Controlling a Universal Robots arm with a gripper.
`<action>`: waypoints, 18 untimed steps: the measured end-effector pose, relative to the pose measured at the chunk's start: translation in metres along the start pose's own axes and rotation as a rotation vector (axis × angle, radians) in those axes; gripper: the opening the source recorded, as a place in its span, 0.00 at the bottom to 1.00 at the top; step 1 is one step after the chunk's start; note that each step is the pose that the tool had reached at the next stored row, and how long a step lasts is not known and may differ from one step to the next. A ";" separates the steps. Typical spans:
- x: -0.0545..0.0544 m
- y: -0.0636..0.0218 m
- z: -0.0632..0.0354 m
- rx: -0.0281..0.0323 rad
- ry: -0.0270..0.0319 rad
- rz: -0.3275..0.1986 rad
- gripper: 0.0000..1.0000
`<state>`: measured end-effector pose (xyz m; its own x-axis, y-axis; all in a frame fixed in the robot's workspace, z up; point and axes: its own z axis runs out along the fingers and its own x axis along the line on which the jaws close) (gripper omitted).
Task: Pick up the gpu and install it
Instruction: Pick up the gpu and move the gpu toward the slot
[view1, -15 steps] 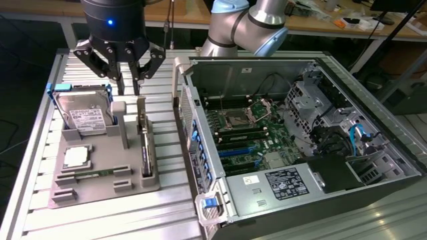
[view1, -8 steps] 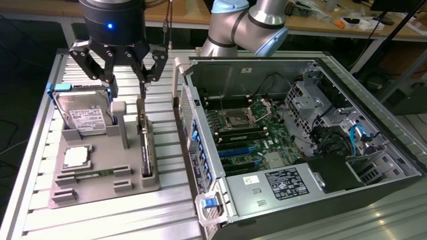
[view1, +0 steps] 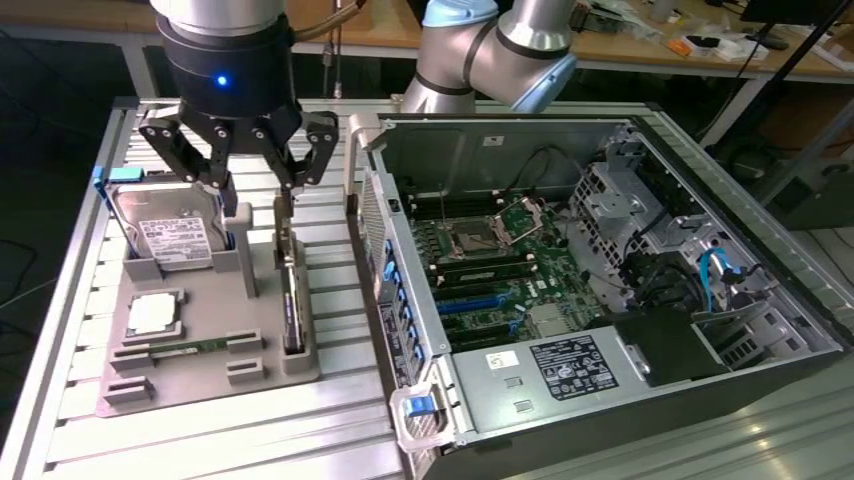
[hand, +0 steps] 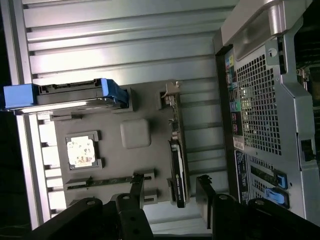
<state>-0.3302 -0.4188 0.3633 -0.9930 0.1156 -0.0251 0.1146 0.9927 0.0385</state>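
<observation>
**Q:** Jaws?
**A:** I see gripper (view1: 254, 182) spread wide, not gripping, hovering over far end of gpu (view1: 291, 285).
**Q:** Gpu pos?
**A:** On edge in grey holder (view1: 200, 385), exterior view's right side, just beside pc case (view1: 467, 150). Hard drive (view1: 167, 235) to exterior view's left.

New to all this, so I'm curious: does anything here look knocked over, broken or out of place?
Nothing stands out. The gpu stands on edge in the grey tray, the hard drive sits in its holder, and the open claw hangs above them.
</observation>
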 end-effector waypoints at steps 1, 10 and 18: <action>0.000 -0.0004 0.0017 0.0000 0.0000 0.000 0.54; 0.000 -0.0088 0.0224 0.0002 0.0002 0.000 0.54; -0.015 -0.0151 0.0382 -0.0001 -0.0001 0.000 0.54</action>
<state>-0.3160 -0.4341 0.3249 -0.9930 0.1156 -0.0253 0.1145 0.9927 0.0387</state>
